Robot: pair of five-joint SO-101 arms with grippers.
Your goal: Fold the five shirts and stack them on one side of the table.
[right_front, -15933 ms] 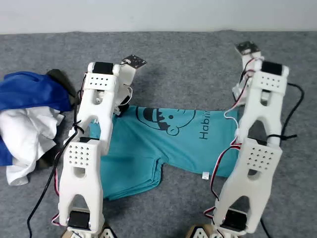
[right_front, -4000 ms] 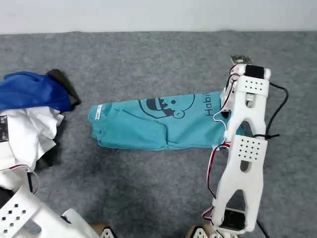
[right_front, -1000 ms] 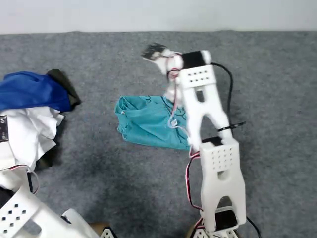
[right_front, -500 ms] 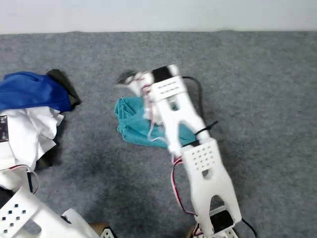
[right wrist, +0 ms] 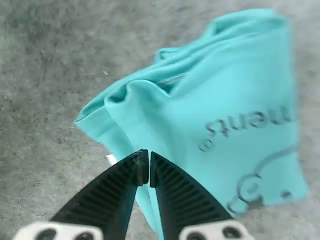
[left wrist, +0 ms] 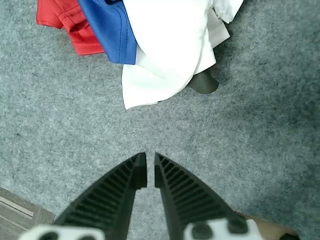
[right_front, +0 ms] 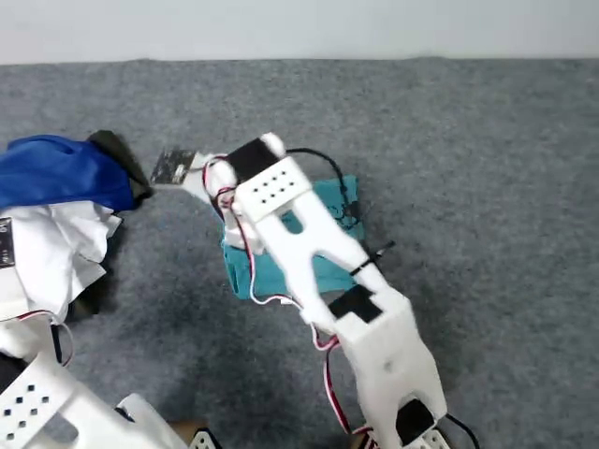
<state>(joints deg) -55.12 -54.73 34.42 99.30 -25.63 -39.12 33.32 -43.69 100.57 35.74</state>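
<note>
A teal shirt (right_front: 323, 238) lies folded in a short bundle at the table's middle, and its printed side (right wrist: 235, 105) faces up. My right arm stretches across it from the front. My right gripper (right_front: 223, 189) sits at the bundle's left edge, where it (right wrist: 144, 159) is shut and empty above the teal cloth. At the left edge lies a loose pile of a blue shirt (right_front: 56, 173), a white shirt (right_front: 56, 245) and a dark one (right_front: 114, 150). My left gripper (left wrist: 146, 170) hangs shut and holds nothing, above bare carpet short of the pile's white shirt (left wrist: 172, 45), blue shirt (left wrist: 107, 27) and red shirt (left wrist: 65, 22).
Grey carpet (right_front: 487, 168) covers the table, with free room on the right half and along the front. My left arm's white link (right_front: 37, 402) sits in the front left corner. A pale wall runs along the far edge.
My right arm has swung left across the table, carrying the shirt's right end over onto its left part. The long strip has become a short bundle. The left arm has risen and swung left.
</note>
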